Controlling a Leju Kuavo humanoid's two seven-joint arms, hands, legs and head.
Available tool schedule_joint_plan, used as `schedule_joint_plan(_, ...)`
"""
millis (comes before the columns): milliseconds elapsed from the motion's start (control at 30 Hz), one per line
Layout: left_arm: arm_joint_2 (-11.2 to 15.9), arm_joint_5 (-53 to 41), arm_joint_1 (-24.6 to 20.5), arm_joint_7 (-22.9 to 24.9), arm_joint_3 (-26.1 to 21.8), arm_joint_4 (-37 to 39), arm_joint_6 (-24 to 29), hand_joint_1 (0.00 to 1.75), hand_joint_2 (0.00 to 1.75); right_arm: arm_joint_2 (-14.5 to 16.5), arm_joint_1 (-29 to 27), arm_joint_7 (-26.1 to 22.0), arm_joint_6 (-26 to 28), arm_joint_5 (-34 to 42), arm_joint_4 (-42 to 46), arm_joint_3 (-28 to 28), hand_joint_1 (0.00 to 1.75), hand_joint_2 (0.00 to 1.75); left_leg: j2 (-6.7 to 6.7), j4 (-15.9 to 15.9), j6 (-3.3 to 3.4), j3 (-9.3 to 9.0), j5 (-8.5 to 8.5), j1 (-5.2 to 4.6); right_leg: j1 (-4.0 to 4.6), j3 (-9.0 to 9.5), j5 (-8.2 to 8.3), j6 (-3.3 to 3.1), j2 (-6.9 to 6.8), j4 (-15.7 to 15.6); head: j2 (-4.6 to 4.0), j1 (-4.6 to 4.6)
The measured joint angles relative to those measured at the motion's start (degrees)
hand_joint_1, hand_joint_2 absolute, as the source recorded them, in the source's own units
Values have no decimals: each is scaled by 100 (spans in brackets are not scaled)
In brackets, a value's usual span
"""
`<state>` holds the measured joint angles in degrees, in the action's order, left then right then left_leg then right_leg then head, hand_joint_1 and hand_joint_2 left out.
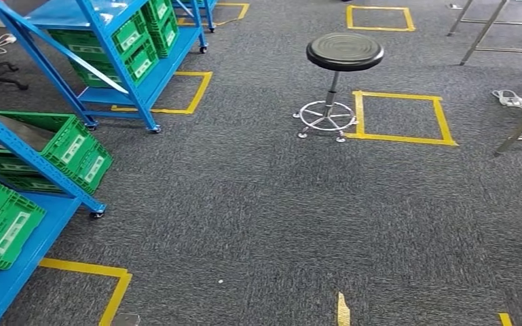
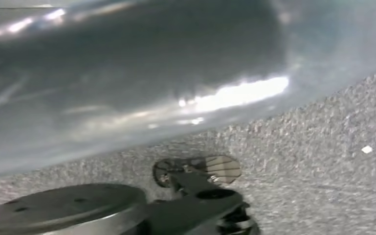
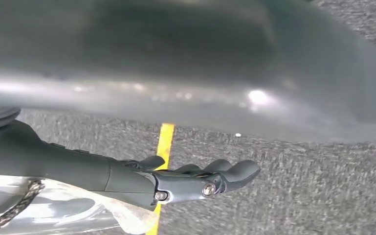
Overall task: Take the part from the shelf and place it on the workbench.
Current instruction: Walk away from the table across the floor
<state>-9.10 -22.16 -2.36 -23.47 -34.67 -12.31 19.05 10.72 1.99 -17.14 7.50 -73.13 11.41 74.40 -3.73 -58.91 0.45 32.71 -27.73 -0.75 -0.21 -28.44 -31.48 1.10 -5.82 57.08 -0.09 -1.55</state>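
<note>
Two blue shelves stand at the left in the head view. The near shelf (image 1: 37, 166) carries green crates (image 1: 71, 146), and the far shelf (image 1: 146, 88) holds more green crates (image 1: 139, 44). I cannot make out a part inside any crate. My right hand (image 3: 195, 181) hangs over the grey carpet, its fingers stretched out and holding nothing. My left hand (image 2: 200, 193) also hangs low over the carpet; its dark fingers are partly hidden, so I cannot tell how they lie.
A black round stool (image 1: 344, 52) on a chrome base stands mid-floor beside a yellow tape square (image 1: 442, 121). Metal table legs (image 1: 483, 32) rise at the far right, with a white cable block (image 1: 511, 100) on the carpet near them. Open carpet lies ahead.
</note>
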Motion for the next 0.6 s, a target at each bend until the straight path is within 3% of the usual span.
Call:
schedule_joint_plan(67, 3, -1, 16, -11, -4, 0, -3, 0, 0, 1, 17, 0, 3, -3, 0, 0, 0, 0, 103, 47, 63, 0, 14, -1, -4, 28, -31, 55, -87, -3, 1, 2)
schedule_joint_plan(133, 5, -4, 31, -21, -10, 0, -5, 0, 0, 1, 34, -3, 9, -4, 0, -1, 0, 0, 219, 107, 135, -28, 45, 30, -25, -49, -182, 104, 104, 185, 1, 25)
schedule_joint_plan(200, -2, -7, 15, -33, -15, 0, -13, 0, 0, 0, 30, -3, 18, -4, 0, -2, 0, 0, 338, 135, 184, -39, 58, 51, -41, -358, -501, 133, 421, 810, 0, 56)
schedule_joint_plan(233, -6, -8, 6, -38, -16, 0, -16, 0, 0, -1, 19, -2, 24, -5, 0, -3, 0, 0, 405, 135, 195, -37, 58, 51, -44, -566, -649, 141, 501, 1199, 0, 63)
schedule_joint_plan(267, -10, -11, 3, -43, -17, 0, -20, 0, 0, -1, 6, 0, 34, -6, 0, -3, 0, 0, 479, 133, 201, -40, 55, 51, -46, -740, -716, 147, 542, 1491, 0, 63)
schedule_joint_plan(300, -13, -14, 7, -48, -17, 0, -21, 0, 0, -1, -3, 1, 49, -10, 0, -3, 0, 0, 555, 130, 202, -46, 53, 51, -47, -838, -673, 150, 562, 1604, 0, 63)
schedule_joint_plan(367, -16, -24, 16, -50, -19, 0, -28, 0, 0, -1, -8, 3, 88, -27, 0, -2, 0, 0, 713, 114, 187, -61, 43, 59, -56, -732, -286, 153, 609, 1196, 0, 65)
schedule_joint_plan(433, -21, -43, 13, -49, -21, 0, -40, 0, 0, -1, -7, 9, 127, -51, 0, -3, 0, 0, 856, 66, 139, -52, 15, 67, -87, -436, 70, 150, 839, 471, 0, 75)
schedule_joint_plan(500, -23, -68, 12, -25, -21, 2, -51, 0, 0, -1, -10, 40, 162, -79, -1, -7, 0, 0, 977, 24, 68, -6, 9, 74, -99, -263, 130, 120, 1022, 136, 0, 83)
schedule_joint_plan(567, -18, -101, 39, 35, -20, 6, -62, 0, 0, -3, -17, 99, 195, -104, -1, -9, 0, 0, 1061, 20, 1, 32, 24, 91, -87, -222, 124, 59, 959, 106, 0, 86)
schedule_joint_plan(600, -13, -116, 60, 67, -21, 9, -68, 0, 0, -6, -19, 126, 208, -113, 0, -9, 0, 0, 998, -8, -28, 49, 1, 90, -88, -209, 137, 23, 902, 86, 0, 82)
